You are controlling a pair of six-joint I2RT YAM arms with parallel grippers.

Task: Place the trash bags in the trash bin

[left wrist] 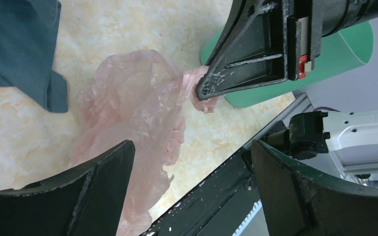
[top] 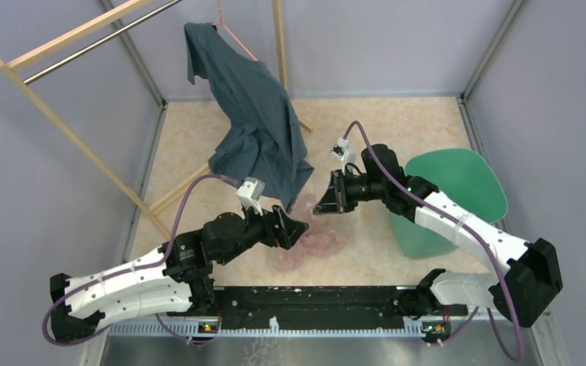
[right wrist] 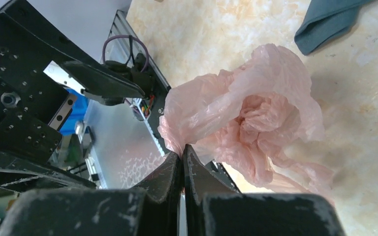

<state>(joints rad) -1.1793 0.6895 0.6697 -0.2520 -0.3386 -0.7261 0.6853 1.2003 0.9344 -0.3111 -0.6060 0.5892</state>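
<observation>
The right gripper's two black fingers are pressed together, pinching an edge of the thin, wrinkled pale pink plastic film trash bag. The rest of the bag hangs and bunches away from that pinch, its lower folds trailing on the beige marble-patterned table. The left gripper, farther from the teal-green round plastic trash bin than the right one, has its fingers spread wide and holds nothing.

By my reading, the bag is gripped but lies wholly outside the bin, some way to its left. Carrying it over the rim and releasing it remain. A dark blue-grey cloth shirt hangs well beyond the bag.

The right arm hides part of the bin's opening. I cannot tell whether the crumpled film is one bag or several.
</observation>
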